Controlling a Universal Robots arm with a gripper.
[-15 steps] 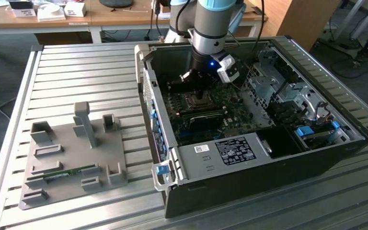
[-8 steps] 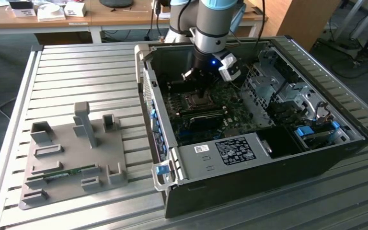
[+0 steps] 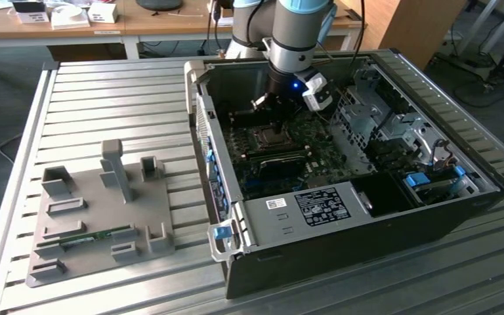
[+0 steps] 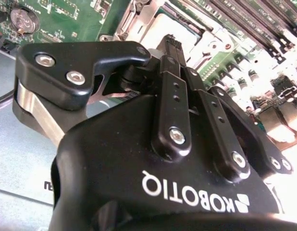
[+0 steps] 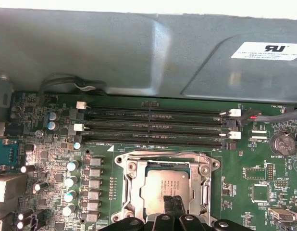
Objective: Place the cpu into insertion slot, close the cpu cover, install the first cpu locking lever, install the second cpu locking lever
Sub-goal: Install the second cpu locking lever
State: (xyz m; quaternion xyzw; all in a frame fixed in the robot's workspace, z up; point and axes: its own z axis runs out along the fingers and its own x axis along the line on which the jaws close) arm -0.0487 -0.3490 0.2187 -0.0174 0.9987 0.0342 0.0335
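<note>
Robot gripper (image 5: 171,208) hovering over a processor socket inside an open black computer case (image 3: 357,252).

Its black fingers (image 5: 178,206) are pressing together, narrow, above the matte grey square cpu (image 5: 164,186), which is sitting in the silvery-rimmed insertion slot (image 5: 166,185) near long dark memory slots (image 5: 153,129).

You see the gripper (image 5: 171,208) covering the near edge of the cpu (image 5: 165,185) in the first wrist view; the cover (image 5: 131,185) runs off that picture's edge.
</note>
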